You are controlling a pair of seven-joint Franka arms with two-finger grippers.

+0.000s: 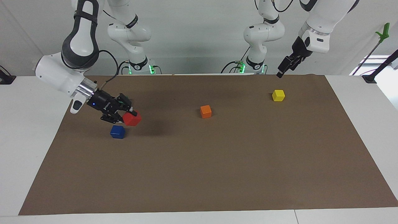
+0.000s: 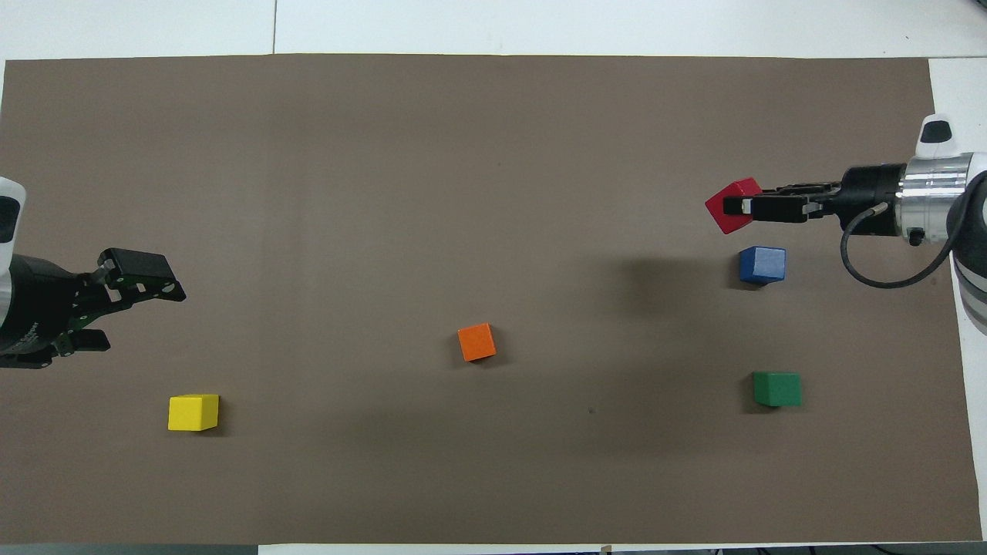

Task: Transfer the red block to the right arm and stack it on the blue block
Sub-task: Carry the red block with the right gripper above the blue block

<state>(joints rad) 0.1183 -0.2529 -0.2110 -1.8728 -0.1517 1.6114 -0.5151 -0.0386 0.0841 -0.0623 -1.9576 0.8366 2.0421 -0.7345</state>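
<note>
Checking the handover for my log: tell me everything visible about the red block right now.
The red block is a small glossy bright red cube with plain faces and no markings. It is off the table, tilted with a corner pointing down, clamped in the right claw, whose fingers grip it from two sides. It hangs well above the brown mat, close beside the blue block but not over it, and touches nothing but the claw. In the overhead view it sits slightly farther from the robots than the blue block.
</note>
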